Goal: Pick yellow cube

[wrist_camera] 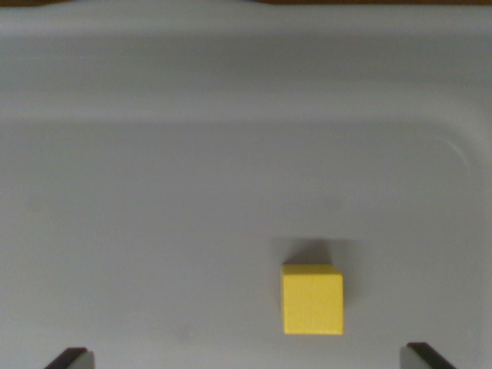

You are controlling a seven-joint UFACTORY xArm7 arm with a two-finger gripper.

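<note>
Item one: yellow cube [312, 299], resting flat on the floor of a grey tray [154, 192], low in the wrist view and right of centre. It bears no label or writing I can read. Item two: my gripper [247, 357], fingertips [71, 357] dark at the bottom corners, spread wide apart, clear of the cube, holding nothing.

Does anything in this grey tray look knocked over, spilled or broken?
Nothing stands out. The yellow cube sits flat and whole on the grey tray, which shows no spills or marks. The gripper fingertips show at the bottom corners, apart, with the cube off-centre toward the wrist view's right.
</note>
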